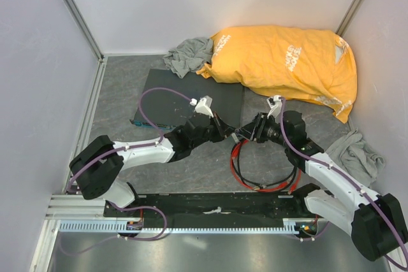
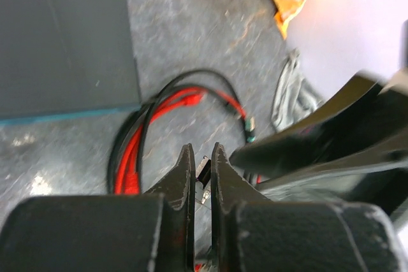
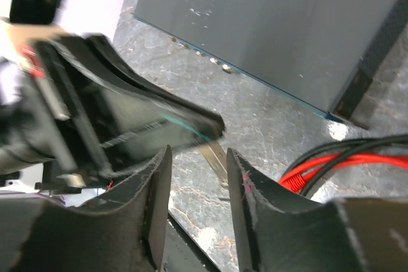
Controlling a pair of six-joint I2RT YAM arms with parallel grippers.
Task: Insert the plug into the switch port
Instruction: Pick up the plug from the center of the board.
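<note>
In the left wrist view my left gripper [image 2: 203,152] is shut on the plug [image 2: 204,171], a small black and clear connector pinched between its fingertips. Loops of the red cable [image 2: 159,114] lie on the table below. In the top view the left gripper [image 1: 227,129] and right gripper [image 1: 246,134] meet tip to tip just right of the dark grey switch [image 1: 191,97]. My right gripper [image 3: 197,157] stands open, its fingers apart on either side of the clear plug tip [image 3: 214,155]. The ports [image 3: 210,62] line the switch's blue-green front edge.
An orange bag [image 1: 287,62] lies at the back right, with a grey cloth [image 1: 188,52] beside it and another cloth [image 1: 360,154] by the right wall. Coils of red and black cable [image 1: 261,176] rest between the arms. White walls enclose the table.
</note>
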